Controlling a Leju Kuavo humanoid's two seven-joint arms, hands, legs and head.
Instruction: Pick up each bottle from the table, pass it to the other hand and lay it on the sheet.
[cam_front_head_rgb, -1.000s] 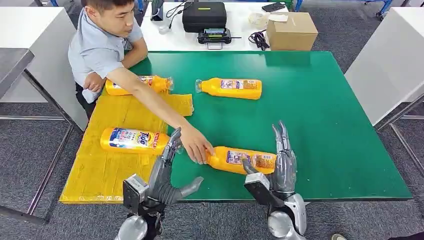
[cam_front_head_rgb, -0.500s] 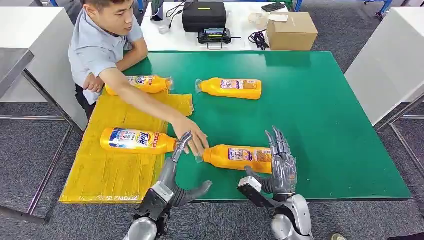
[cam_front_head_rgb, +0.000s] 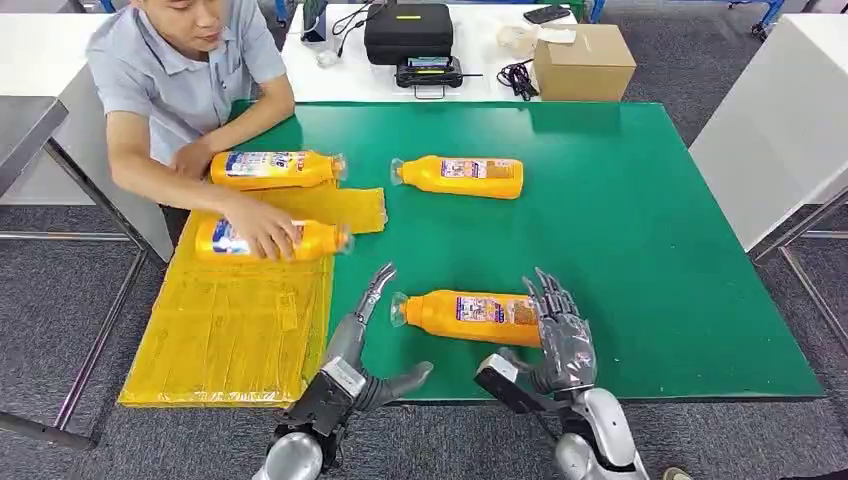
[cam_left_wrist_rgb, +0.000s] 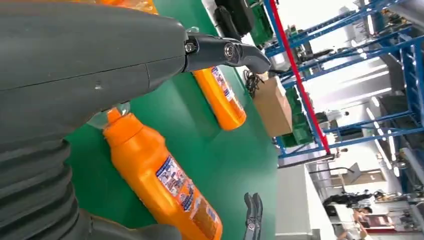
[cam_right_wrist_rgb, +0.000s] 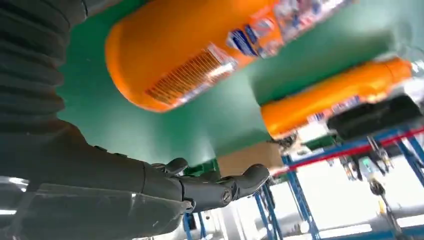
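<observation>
An orange bottle (cam_front_head_rgb: 470, 316) lies on the green table (cam_front_head_rgb: 640, 250) near its front edge, cap pointing left. My right hand (cam_front_head_rgb: 560, 335) stands with fingers spread at the bottle's base end and holds nothing; the right wrist view has that base (cam_right_wrist_rgb: 200, 50) just ahead of the thumb. My left hand (cam_front_head_rgb: 360, 355) is open, its fingers reaching toward the cap (cam_left_wrist_rgb: 117, 120) without touching it. A second orange bottle (cam_front_head_rgb: 460, 176) lies farther back on the table. Two more bottles (cam_front_head_rgb: 272, 168) (cam_front_head_rgb: 310, 240) lie on the yellow sheet (cam_front_head_rgb: 230, 330), one under a person's hand (cam_front_head_rgb: 262, 232).
A person (cam_front_head_rgb: 180, 80) leans over the table's far left corner. Behind the green table a white table carries a black case (cam_front_head_rgb: 407, 30), cables and a cardboard box (cam_front_head_rgb: 583, 62). White tables stand left and right; grey carpet lies around.
The person let go of the near bottle and slid the front sheet bottle farther back on the sheet. The near bottle shifted slightly left. My left hand sank lower and rightward.
</observation>
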